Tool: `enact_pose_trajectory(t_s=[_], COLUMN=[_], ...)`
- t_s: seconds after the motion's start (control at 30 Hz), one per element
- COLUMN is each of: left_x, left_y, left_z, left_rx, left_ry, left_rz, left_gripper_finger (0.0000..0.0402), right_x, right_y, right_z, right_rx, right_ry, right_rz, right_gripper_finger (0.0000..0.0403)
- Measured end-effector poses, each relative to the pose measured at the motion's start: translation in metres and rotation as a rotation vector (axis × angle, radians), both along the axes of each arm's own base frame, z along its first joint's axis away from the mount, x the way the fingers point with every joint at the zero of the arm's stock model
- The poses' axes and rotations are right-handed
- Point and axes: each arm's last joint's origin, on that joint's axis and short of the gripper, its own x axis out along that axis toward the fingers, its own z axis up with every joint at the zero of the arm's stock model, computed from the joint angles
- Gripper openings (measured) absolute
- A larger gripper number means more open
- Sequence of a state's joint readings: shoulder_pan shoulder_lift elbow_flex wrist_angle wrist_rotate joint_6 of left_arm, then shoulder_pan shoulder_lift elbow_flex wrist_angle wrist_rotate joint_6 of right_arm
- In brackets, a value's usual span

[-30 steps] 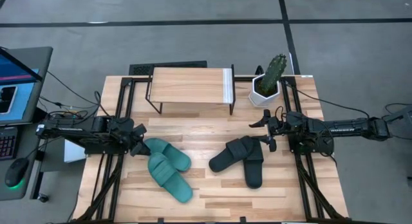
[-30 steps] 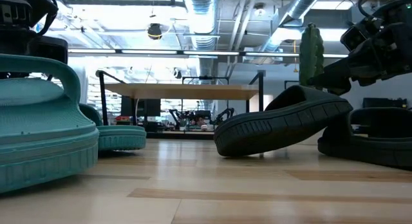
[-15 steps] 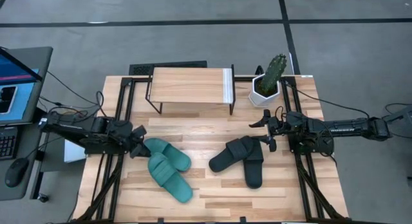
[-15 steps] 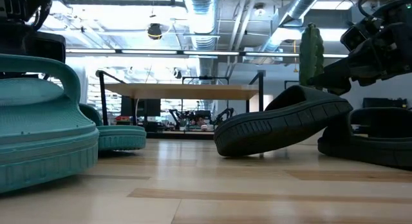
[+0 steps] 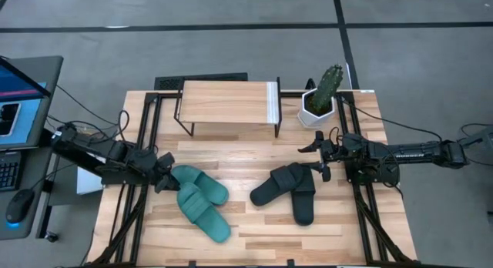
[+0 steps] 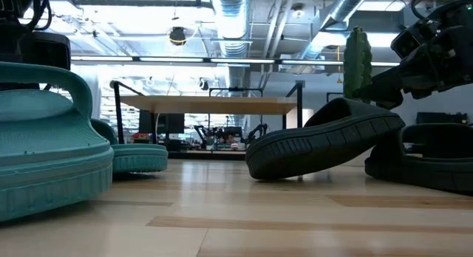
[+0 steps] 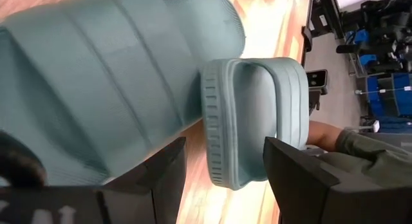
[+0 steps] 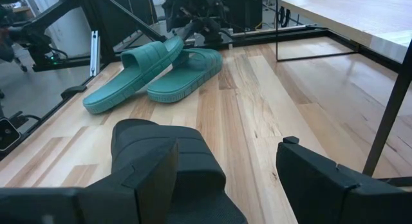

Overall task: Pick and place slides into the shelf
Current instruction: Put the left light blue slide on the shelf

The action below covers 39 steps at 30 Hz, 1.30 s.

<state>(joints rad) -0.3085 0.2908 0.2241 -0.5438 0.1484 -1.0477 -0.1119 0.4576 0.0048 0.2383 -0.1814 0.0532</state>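
**Slides lying on the table, shelf standing unloaded, left arm shifted**

The teal slides [image 5: 202,200] are being seen at an angle to each other on the left half of the table [image 5: 254,237], one partly overlapping the other. The black slides [image 5: 289,189] are lying right of centre, one resting partly across the other; in the low view the nearer black slide [image 6: 325,139] is being held tilted with one end raised off the boards. The shelf [image 5: 229,102] is standing at the far edge of the table, well apart from both pairs, with nothing showing on its top board. A potted cactus [image 5: 322,95] is standing just beside its right end.

The left gripper [image 5: 163,174] is being held at the end of the teal pair, fingers spread, with the strap of one teal slide [image 7: 254,121] showing between them in the left wrist view; no grip is being made. The right gripper [image 5: 317,154] is being held just beside the black pair, fingers likewise spread and holding nothing.

Against the earlier frames, the left arm's rear section is being seen angled further toward the table's far-left side; the slides and the right arm are showing no change.

The space beneath the shelf board is being hidden from above. In the low view the nearest teal slide [image 6: 44,153] is cut off at the edge.
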Motion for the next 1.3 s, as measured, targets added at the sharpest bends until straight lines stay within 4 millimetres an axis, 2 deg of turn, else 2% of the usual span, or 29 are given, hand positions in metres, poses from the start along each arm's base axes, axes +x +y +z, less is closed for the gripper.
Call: enact_pose_trajectory(t_s=[0.77, 0.9, 1.1, 1.3], left_x=[0.024, 0.026, 0.028, 0.030], left_y=[-0.013, -0.014, -0.016, -0.018], left_z=[-0.011, -0.012, -0.008, -0.003], left_rx=[0.068, 0.078, 0.067, 0.053], left_ry=[0.074, 0.071, 0.011, -0.025], left_rz=[-0.064, -0.082, -0.128, -0.148], left_gripper_finger=[0.0190, 0.0154, 0.0029, 0.0029], right_x=[0.000, 0.000, 0.000, 0.000], right_y=[0.000, 0.000, 0.000, 0.000], right_z=[0.000, 0.000, 0.000, 0.000], right_rx=[0.000, 0.000, 0.000, 0.000], right_ry=[0.000, 0.000, 0.000, 0.000], right_rz=[0.000, 0.000, 0.000, 0.000], right_gripper_finger=[0.0249, 0.0249, 0.0249, 0.0249])
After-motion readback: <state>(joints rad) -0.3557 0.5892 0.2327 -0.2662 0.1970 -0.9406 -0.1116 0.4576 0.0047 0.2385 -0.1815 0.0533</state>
